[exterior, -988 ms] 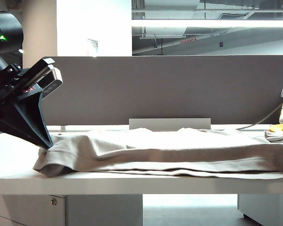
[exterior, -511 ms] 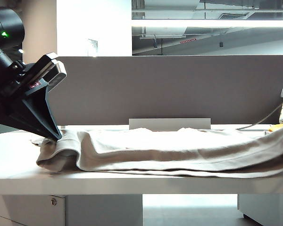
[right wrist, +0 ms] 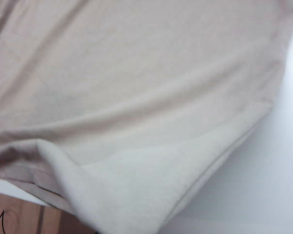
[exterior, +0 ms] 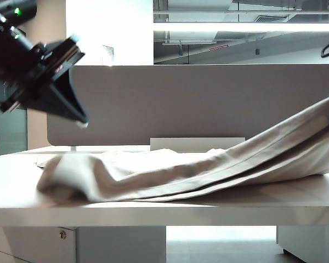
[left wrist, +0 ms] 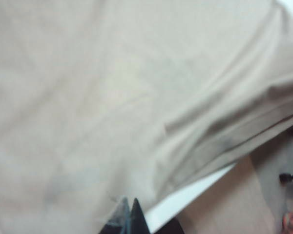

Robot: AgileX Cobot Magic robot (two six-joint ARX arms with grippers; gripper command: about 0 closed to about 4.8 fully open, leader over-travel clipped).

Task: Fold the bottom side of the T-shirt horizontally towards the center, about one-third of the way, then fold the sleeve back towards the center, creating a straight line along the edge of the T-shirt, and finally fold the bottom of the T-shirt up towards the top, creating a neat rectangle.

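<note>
My left jaws hang clenched, seemingly empty, above the slumped left end of the T-shirt [exterior: 208,170] on the desk [exterior: 153,211], while my right jaws, clenched out of frame, apparently hold its right end aloft, long axis running across the desk.

The T-shirt [exterior: 208,172] is soft, matt beige knit cloth with stitched hems, its underside [right wrist: 136,190] paler and fleecier. The table [exterior: 153,211] is smooth, faintly glossy white. The divider panel [exterior: 197,101] looks matt grey fabric. The left gripper [exterior: 79,120] is matt black plastic.
</note>
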